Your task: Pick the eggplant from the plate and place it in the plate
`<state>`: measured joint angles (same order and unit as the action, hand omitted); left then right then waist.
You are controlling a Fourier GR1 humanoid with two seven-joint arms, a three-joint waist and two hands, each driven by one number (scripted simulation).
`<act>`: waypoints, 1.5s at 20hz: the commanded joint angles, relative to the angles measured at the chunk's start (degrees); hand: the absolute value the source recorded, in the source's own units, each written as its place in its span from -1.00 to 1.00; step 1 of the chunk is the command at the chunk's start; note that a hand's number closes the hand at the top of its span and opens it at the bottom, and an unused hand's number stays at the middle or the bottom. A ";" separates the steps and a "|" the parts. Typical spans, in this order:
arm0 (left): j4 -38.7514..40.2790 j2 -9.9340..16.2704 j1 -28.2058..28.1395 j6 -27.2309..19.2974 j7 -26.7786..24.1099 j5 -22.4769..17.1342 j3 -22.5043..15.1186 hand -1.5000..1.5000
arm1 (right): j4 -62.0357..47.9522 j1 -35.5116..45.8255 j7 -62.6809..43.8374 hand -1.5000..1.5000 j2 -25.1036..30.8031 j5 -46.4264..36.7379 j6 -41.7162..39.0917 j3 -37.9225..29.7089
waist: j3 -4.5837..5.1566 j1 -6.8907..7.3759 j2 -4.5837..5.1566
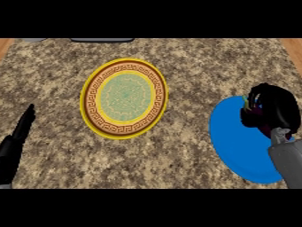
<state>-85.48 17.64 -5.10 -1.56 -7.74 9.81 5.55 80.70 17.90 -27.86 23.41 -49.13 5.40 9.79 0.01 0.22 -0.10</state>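
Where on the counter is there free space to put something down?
Bare counter lies between the patterned plate and the blue plate, and between the patterned plate and the left hand. The right hand crowds the blue plate.

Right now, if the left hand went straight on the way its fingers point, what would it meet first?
The left hand points up and slightly right, along the granite counter. Its line passes left of the patterned plate, so the way looks free up to the counter's far edge, though depth is unclear.

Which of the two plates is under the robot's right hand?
The plain blue plate at the right; the right hand curls over it. The patterned yellow-rimmed plate in the middle has no hand over it.
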 commanded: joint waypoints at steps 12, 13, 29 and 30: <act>-2.62 0.07 -0.26 0.95 1.44 0.39 0.98 0.00 | 23.66 8.91 -0.40 1.00 -7.87 0.28 -3.92 6.74 | 0.01 0.29 0.03; 0.75 0.52 1.94 1.58 1.05 0.38 1.36 0.00 | 25.34 9.10 -2.85 1.00 -9.80 -1.00 -5.72 9.72 | 0.03 0.02 0.05; -3.08 -1.87 2.57 2.26 4.08 2.43 -0.84 0.00 | -12.47 38.89 -13.41 1.00 -23.36 7.17 3.38 15.28 | 0.03 2.35 0.44; -0.54 -1.79 2.05 1.73 0.67 2.36 0.28 0.00 | -16.52 39.02 -10.98 1.00 -23.37 8.89 5.85 15.40 | 0.05 2.42 0.58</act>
<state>-86.59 16.75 -2.59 0.70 -5.70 11.45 6.32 74.76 50.79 -37.87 0.68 -44.85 7.38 23.21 0.03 1.74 0.25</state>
